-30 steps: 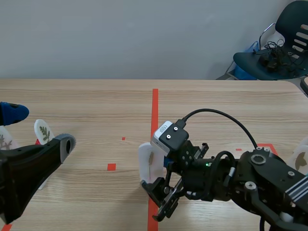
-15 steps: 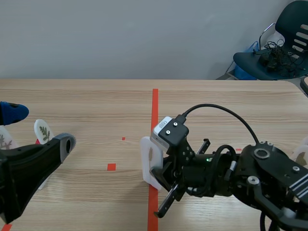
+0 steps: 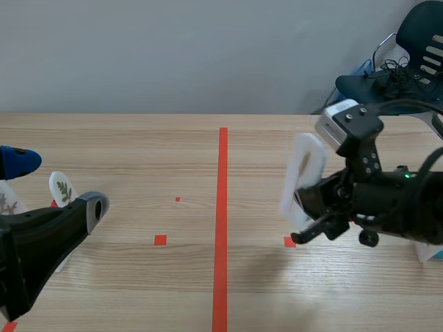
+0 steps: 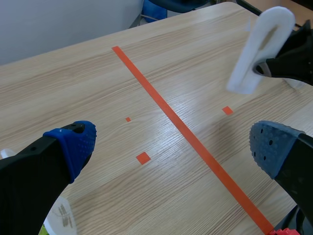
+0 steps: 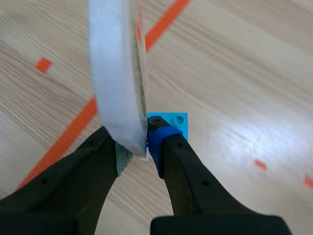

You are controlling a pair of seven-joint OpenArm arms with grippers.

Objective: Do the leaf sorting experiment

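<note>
A white oval disc (image 3: 303, 181) with a pressed leaf on its face stands on edge in the air over the table's right half. My right gripper (image 5: 139, 144) is shut on the disc's (image 5: 115, 73) lower rim. From the left wrist view the same disc (image 4: 259, 49) shows far ahead to the right, held by the other arm. My left gripper (image 4: 171, 147) stays high at the table's left side, open, with only bare wood and the red tape line between its blue pads. Two more leaf discs (image 3: 62, 188) lie by the left arm.
A small blue square block (image 5: 173, 120) is up in the air with the held disc. A white and blue item (image 3: 430, 250) sits at the right edge. A dark chair (image 3: 401, 69) stands behind the table's far right corner.
The right arm lifted the disc off the table at the red centre line and carried it up and to the right. The left arm kept still.
</note>
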